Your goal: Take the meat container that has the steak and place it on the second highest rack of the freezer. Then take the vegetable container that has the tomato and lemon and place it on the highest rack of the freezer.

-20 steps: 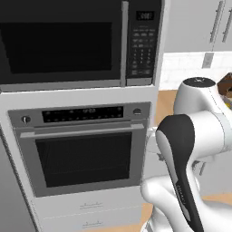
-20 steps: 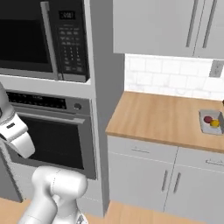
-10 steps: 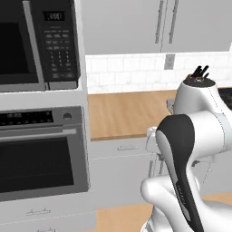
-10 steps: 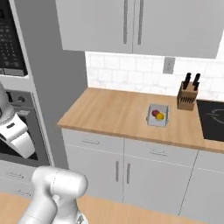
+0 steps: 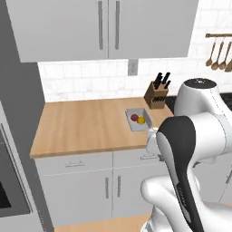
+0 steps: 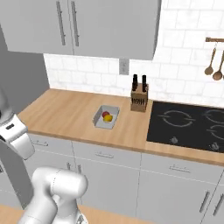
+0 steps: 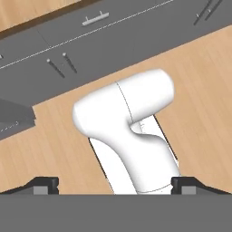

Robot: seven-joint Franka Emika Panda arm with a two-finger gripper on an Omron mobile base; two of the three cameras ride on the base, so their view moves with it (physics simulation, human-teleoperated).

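The vegetable container (image 5: 131,124) (image 6: 98,119) is a small grey tray on the wooden counter (image 5: 81,122), just left of the knife block. Inside it the dark red tomato (image 5: 134,117) (image 6: 105,114) and the yellow lemon (image 5: 141,120) (image 6: 108,118) lie touching. My gripper (image 7: 115,186) points down at the wooden floor and grey cabinet fronts, its two dark fingertips (image 7: 45,183) wide apart and open with nothing held between them. The meat container, the steak and the freezer are out of view.
A knife block (image 5: 156,94) (image 6: 139,97) stands at the counter's back, with a black cooktop (image 6: 188,124) to its right. Wooden utensils (image 6: 214,61) hang on the tiled wall. Grey upper cabinets (image 5: 104,27) overhang the counter. The dark oven front (image 5: 7,190) shows at lower left.
The whole picture has slid from the microwave and oven to the counter: the base has driven to the right. The gripper has stayed open.
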